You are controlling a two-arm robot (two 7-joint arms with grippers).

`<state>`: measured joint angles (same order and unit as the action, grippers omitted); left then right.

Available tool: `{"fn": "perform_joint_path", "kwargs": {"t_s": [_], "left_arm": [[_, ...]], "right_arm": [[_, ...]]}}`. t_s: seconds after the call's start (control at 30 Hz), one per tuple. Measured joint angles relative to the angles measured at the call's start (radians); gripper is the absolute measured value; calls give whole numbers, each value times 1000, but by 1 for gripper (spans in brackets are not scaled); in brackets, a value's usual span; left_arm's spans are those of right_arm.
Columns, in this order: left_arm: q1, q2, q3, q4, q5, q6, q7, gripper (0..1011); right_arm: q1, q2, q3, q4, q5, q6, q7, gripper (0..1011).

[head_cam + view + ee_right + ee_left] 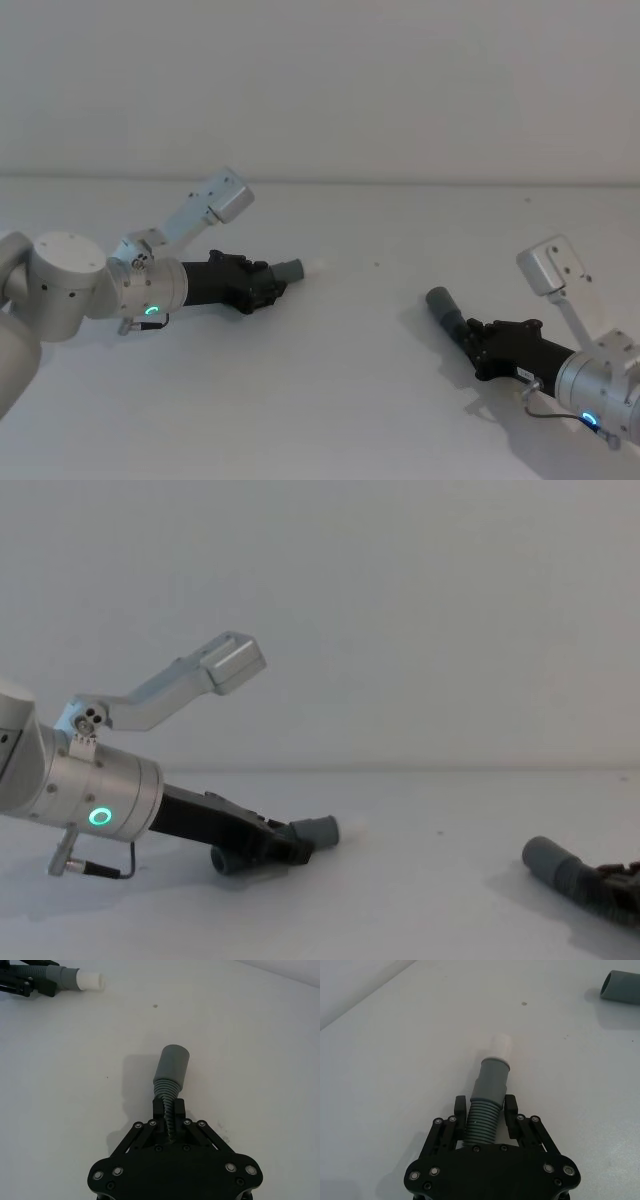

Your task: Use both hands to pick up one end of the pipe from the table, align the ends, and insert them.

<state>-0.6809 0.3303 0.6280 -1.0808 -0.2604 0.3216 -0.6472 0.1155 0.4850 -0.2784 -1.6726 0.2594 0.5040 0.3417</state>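
The pipe lies in two pieces on the white table (350, 400). My left gripper (270, 285) is closing around the ribbed part of the left piece (482, 1125), just behind its grey cuff (491, 1080) with the white tip (501, 1046). That end points right, toward the other piece. My right gripper (478, 340) is shut on the ribbed hose (167, 1092) of the right piece, squeezing it flat. Its plain grey cuff (171, 1065) points left and away from me. The two ends (315, 832) (548, 860) stay well apart, both low by the table surface.
A small dark speck (377, 265) marks the table between the two ends. Behind the table stands a plain pale wall (320, 80). The left piece's back end (222, 860) sticks out under the left gripper.
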Motion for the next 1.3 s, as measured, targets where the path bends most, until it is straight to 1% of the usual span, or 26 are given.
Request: {"fn": "perform_joint_path", "kwargs": {"t_s": [0.13, 0.53, 1.3], "left_arm": [[0, 0, 0, 0, 0, 0, 0, 416], [0, 0, 0, 0, 0, 0, 0, 357], [-2, 2, 3, -2, 0, 1, 0, 348]], "right_arm": [[0, 0, 0, 0, 0, 0, 0, 94], [0, 0, 0, 0, 0, 0, 0, 94], [0, 0, 0, 0, 0, 0, 0, 94]]}}
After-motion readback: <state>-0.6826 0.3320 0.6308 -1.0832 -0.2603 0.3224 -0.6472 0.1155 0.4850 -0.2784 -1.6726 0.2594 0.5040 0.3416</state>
